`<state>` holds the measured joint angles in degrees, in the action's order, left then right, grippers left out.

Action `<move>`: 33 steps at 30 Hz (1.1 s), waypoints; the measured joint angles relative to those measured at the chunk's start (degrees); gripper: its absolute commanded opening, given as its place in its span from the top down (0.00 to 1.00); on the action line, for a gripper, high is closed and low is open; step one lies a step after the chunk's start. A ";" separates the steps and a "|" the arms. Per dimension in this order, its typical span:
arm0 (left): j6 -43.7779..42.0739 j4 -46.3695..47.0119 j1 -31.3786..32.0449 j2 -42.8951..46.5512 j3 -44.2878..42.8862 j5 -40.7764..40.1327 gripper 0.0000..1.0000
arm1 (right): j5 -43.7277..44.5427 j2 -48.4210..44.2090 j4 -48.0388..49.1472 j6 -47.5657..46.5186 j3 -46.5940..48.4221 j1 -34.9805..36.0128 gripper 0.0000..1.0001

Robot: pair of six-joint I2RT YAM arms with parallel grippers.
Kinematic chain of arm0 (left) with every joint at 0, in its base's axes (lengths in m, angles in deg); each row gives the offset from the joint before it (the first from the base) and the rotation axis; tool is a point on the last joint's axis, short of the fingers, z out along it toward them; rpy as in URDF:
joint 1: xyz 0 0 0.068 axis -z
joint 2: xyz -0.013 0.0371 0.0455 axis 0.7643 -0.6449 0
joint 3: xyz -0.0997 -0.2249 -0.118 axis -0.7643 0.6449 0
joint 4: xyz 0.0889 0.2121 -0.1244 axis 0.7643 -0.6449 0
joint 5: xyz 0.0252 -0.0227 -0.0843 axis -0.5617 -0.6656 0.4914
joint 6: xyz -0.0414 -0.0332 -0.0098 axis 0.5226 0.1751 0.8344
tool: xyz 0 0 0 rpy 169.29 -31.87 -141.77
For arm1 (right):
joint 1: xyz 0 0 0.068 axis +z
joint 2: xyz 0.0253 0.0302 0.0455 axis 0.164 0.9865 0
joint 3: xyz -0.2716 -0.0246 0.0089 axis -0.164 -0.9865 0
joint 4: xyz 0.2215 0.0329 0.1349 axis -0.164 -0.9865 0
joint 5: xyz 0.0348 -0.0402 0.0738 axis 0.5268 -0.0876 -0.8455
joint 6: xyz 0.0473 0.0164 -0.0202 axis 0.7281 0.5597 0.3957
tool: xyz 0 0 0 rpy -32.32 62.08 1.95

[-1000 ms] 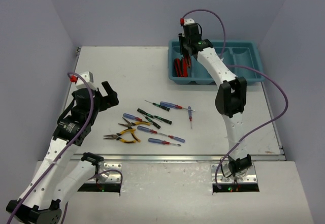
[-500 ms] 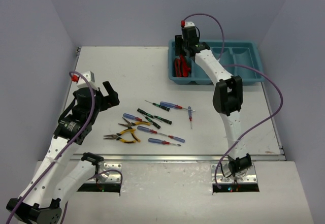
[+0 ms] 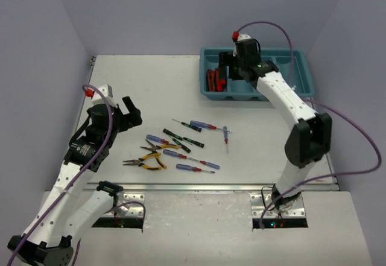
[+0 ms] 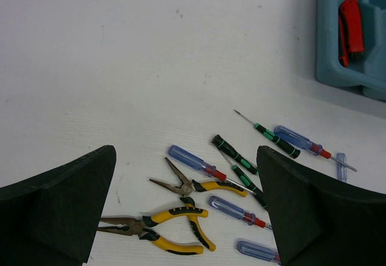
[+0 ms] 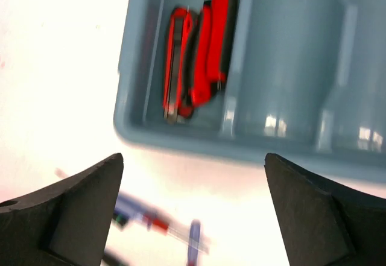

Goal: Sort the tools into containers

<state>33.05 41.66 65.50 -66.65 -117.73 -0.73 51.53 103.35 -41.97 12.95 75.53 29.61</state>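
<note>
The teal tray (image 3: 306,76) stands at the far right. Its leftmost compartment holds the red-and-black utility knives (image 3: 213,80), which also show in the right wrist view (image 5: 199,67). My right gripper (image 3: 231,73) is open and empty above the tray's near left rim (image 5: 181,142). On the table's middle lie two yellow-handled pliers (image 4: 166,233) (image 4: 208,186), several blue-handled screwdrivers (image 4: 193,160) and slim black-and-green screwdrivers (image 4: 235,154). My left gripper (image 3: 128,120) is open and empty, above the table left of them (image 4: 186,151).
The tray's other three compartments (image 5: 283,55) look bare. A purple cable (image 3: 289,43) arcs over the tray's far right. The metal strip at the table's near edge (image 3: 211,187) runs in front of the tools. The right wrist view is motion-blurred.
</note>
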 measured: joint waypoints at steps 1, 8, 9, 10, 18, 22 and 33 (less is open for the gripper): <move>-0.01 -0.01 0.00 0.02 0.00 0.05 0.00 | -0.50 -4.28 0.40 0.33 -4.26 0.11 0.02; -0.01 0.06 0.00 0.58 0.00 0.30 0.00 | 2.23 -19.29 2.14 2.88 -27.71 4.26 0.31; -0.01 0.06 0.00 0.69 0.00 0.31 0.00 | 2.37 -19.28 2.32 3.38 -30.45 5.04 0.34; 0.00 0.06 0.00 0.78 0.00 0.31 0.00 | 2.40 -19.27 2.54 3.93 -33.21 5.81 0.37; -0.01 0.06 0.00 1.00 0.00 0.47 0.00 | 2.44 -18.91 3.49 8.27 -45.73 11.35 0.57; -0.01 0.08 0.00 1.06 0.00 0.55 0.00 | 2.41 -16.73 5.79 9.38 -46.84 11.84 0.59; -0.02 0.12 0.00 1.09 0.00 1.13 0.00 | 1.24 -5.80 10.18 9.95 -43.47 11.83 0.81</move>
<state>33.03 41.78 65.50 -65.55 -117.73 0.40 52.77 97.54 -31.78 22.90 32.06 41.45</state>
